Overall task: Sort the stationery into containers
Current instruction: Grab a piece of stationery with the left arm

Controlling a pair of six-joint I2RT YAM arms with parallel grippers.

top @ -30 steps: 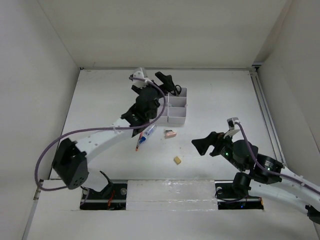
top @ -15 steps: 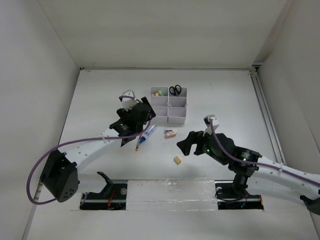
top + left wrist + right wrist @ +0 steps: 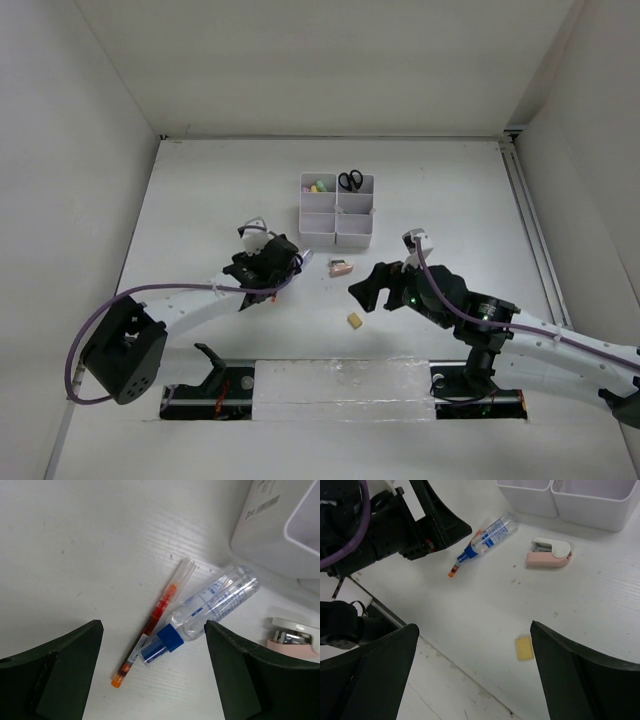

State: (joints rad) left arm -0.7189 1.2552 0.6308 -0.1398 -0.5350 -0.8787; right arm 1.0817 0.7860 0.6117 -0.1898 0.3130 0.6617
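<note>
The white organizer (image 3: 337, 212) holds black-handled scissors (image 3: 350, 180) and pink and yellow highlighters (image 3: 318, 186) in its far compartments. My left gripper (image 3: 280, 268) is open and empty, just above a red pen (image 3: 155, 615) and a blue-white tube (image 3: 215, 605) that lie side by side on the table; both sit between its fingers. My right gripper (image 3: 365, 290) is open and empty, above and right of the yellow eraser (image 3: 354, 320), which also shows in the right wrist view (image 3: 523, 647). In the top view my left gripper hides the pen and tube.
A small pink stapler-like item (image 3: 341, 267) lies between the organizer and the eraser; it also shows in the right wrist view (image 3: 549, 554). The organizer's corner (image 3: 280, 525) is close to the tube's far end. White walls enclose the table on three sides.
My left gripper has pulled back from over the organizer toward the near left and come down over the pen and tube. My right gripper has moved left toward the eraser.
</note>
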